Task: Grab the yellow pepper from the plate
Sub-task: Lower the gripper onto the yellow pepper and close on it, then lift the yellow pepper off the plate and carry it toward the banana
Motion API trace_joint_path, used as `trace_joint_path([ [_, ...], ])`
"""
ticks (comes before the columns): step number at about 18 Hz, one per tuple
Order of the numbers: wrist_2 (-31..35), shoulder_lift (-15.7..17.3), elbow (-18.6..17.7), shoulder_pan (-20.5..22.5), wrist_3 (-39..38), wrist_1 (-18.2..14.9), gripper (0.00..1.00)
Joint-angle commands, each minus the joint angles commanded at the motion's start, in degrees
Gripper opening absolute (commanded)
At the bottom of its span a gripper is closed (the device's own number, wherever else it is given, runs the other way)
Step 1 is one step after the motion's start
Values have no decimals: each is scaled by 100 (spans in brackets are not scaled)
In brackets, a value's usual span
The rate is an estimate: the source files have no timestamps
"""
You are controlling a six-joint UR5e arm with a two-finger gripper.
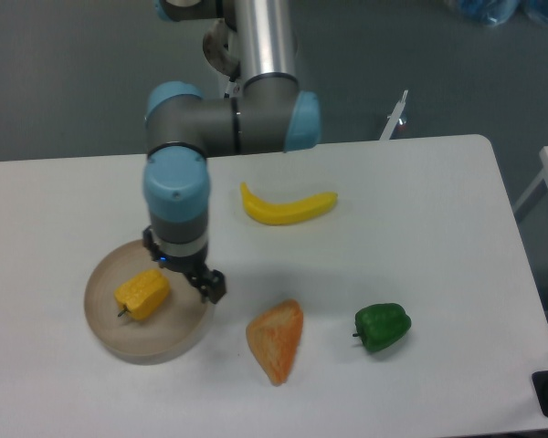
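While the yellow pepper (143, 294) lies on the plate (110, 342) near the tabletop's front-left corner, no lift yet. Gripper (204, 283) well above the plate's right rim and the pepper; jaws' spread impossible to tell. Left: grasp, raise.

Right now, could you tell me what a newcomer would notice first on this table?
Likely the grey-and-blue arm reaching down over the plate at front left, where the yellow pepper lies. Next, the banana mid-table and the green pepper front right.
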Motion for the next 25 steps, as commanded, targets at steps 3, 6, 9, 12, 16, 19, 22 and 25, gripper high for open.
trace_joint_path([
  [3,53,-26,-369,-194,-572,913,100],
  [6,193,-44,-502,-221,-573,995,100],
  [9,272,-79,-546,-335,-599,986,100],
  [12,273,-176,-572,-361,-617,1004,100],
  [16,273,-377,-563,-379,-617,1039,100],
  [19,273,-422,-563,-440,-635,1039,100],
  [22,299,-448,-563,-449,-626,1039,60],
  [25,351,-422,-555,-449,-617,1030,0],
])
